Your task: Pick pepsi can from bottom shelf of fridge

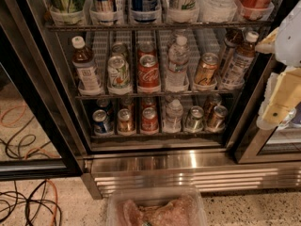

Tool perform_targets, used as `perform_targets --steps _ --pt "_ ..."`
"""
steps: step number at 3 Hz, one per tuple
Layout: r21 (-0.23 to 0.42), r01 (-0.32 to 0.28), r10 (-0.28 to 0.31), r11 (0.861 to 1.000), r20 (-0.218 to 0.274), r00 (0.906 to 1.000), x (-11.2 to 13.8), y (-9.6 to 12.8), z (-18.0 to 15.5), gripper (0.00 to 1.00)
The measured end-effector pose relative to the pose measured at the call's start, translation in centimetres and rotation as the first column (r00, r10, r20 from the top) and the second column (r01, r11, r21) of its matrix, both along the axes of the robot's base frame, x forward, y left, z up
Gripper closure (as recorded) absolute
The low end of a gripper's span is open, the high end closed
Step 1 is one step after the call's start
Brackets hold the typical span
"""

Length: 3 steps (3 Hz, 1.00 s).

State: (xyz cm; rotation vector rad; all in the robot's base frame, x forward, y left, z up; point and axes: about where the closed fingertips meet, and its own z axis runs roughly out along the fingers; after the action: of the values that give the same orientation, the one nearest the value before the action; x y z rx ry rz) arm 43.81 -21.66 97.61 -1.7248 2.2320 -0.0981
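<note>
The fridge [155,166] stands open in front of me, with black frames and a shiny steel slatted base. The bottom shelf [155,134] holds a row of cans and one bottle. The pepsi can [101,122], blue with a silver top, stands at the far left of that row, with a second blue can behind it. To its right stand a gold-brown can [126,121] and a red can [149,120]. My gripper [278,108], cream and white, hangs at the right edge of the view in front of the right door frame, well right of the pepsi can and a little above its shelf.
The middle shelf holds bottles, a green-white can, a red Coca-Cola can [148,72] and a gold can. A black door frame [42,102] runs down the left. Orange and black cables [28,204] lie on the floor at left. A clear plastic tub [155,208] sits at the bottom centre.
</note>
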Motion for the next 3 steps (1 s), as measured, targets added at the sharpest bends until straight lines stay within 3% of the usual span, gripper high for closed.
perform_targets --steps 1,2,3 --pt "0.002 -0.002 0.002 1.0 0.006 1.0 0.0 0.4 -0.1 0.0" --pt "0.025 0.008 -0.008 1.0 -0.007 0.9999 -0.3 2.1 -2.1 0.0" --pt "0.074 0.029 -0.024 0.997 -0.068 0.9974 -0.9 5.3 -5.8 0.0"
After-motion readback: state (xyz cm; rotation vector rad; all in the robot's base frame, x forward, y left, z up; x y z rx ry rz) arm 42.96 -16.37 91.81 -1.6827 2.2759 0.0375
